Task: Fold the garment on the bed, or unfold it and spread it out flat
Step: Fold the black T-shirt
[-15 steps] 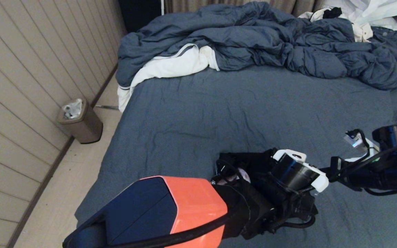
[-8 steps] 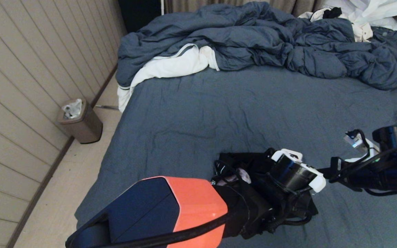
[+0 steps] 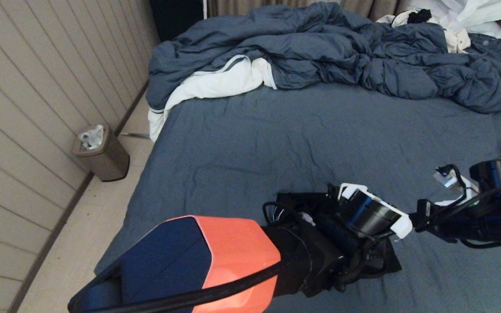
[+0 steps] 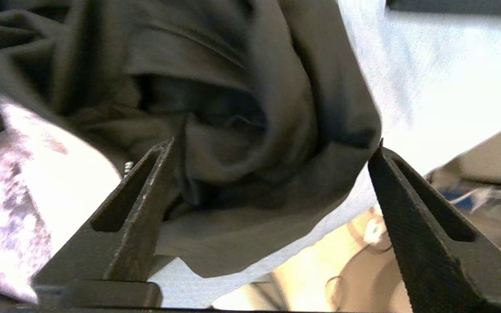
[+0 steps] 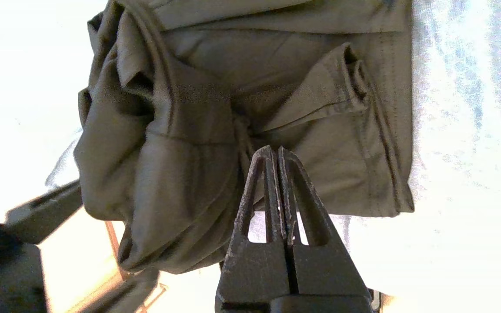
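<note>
Mid-way through handling the garment (image 3: 302,204), bunched in a black heap at lower centre of the head view on the bed (image 3: 250,143). Left end effector (image 4: 268,182) spread wide over the folds, gripping nothing. Right end effector (image 5: 276,174) pressed together, pinching nothing. Next, probably: pick a clear hem or sleeve edge with the left, close, draw apart.

One black garment (image 3: 296,204) lies bunched on one bed (image 3: 242,148). One rumpled blue-grey duvet (image 3: 342,56) is heaped at the far end, with one white cloth (image 3: 215,84) poking out from under it. One bin (image 3: 101,153) stands on the floor. Two grippers are counted: left gripper (image 4: 272,152) and right gripper (image 5: 274,152).
</note>
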`<state>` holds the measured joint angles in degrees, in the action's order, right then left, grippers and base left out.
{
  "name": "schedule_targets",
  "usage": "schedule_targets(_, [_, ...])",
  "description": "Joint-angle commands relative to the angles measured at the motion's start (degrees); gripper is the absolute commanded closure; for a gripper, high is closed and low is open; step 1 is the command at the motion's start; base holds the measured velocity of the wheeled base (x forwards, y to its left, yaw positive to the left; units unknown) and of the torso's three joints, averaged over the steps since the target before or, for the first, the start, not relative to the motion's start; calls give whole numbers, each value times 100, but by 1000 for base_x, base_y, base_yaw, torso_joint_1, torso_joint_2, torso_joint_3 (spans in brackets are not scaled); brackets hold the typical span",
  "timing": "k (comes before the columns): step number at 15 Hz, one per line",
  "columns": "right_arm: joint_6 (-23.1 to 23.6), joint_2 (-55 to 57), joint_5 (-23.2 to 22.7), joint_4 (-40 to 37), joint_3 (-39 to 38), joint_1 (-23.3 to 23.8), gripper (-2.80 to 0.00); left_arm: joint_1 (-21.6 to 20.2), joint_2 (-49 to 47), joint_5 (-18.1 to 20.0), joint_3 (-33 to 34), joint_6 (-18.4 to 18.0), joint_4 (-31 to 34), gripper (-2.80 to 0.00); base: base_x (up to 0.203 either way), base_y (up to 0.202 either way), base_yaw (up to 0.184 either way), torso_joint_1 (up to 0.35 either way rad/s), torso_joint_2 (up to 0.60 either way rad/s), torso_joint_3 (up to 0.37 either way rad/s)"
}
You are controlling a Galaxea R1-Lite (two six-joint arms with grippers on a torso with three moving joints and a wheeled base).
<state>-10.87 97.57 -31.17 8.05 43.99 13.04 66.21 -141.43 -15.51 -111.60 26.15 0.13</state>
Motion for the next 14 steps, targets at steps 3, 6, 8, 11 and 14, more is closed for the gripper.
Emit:
schedule_targets(3, [15, -10, -29, 4, -13, -3, 0, 5, 381, -229, 16, 92, 6, -280, 0, 0, 0, 0, 0, 0])
schedule_targets(6, [32, -18, -29, 13, -31, -3, 0, 13, 798, -349, 19, 92, 29, -280, 0, 0, 0, 0, 0, 0])
schedule_targets(8, [32, -72, -29, 4, -31, -3, 0, 4, 1215, -420, 99, 95, 135, -280, 0, 0, 0, 0, 0, 0])
schedule_targets(11, [29, -130, -56, 6, 13, 9, 0, -227, 2039, -607, 370, 205, 672, -280, 0, 0, 0, 0, 0, 0])
schedule_targets(14, [-28, -283, -195, -5, 40, 49, 0, -890, 3075, -798, 1048, 502, 1146, -280, 0, 0, 0, 0, 0, 0])
